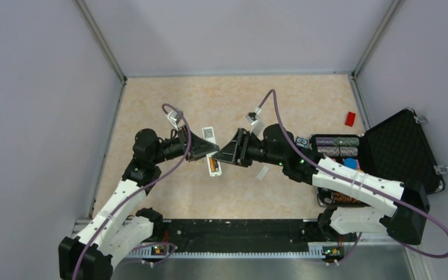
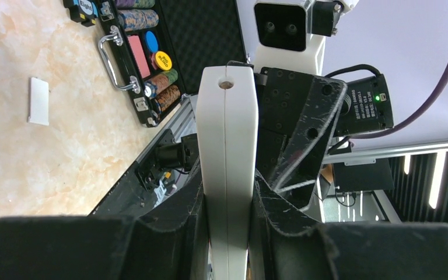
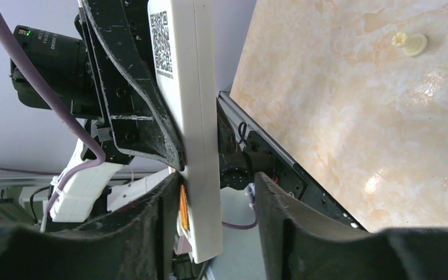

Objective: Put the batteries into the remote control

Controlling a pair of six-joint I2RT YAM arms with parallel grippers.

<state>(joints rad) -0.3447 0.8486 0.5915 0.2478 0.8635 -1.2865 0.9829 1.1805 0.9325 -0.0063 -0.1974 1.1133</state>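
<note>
I hold the remote (image 2: 227, 134) pinched in my left gripper (image 2: 227, 181) so the right gripper (image 3: 216, 175), jaws spread astride it, can seat the battery (image 3: 182, 207).

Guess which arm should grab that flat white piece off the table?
Probably right: the right end effector is open, nearer the white piece; the left end effector clamps the remote control.

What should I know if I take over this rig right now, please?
Left gripper: shut on the remote, held off the table.
Right gripper: open, fingers either side of the remote's battery end.
Done: one battery sits in the remote; a second I cannot make out.
Left: confirm both are in, then fit the white plate lying on the table, probably the cover.
</note>
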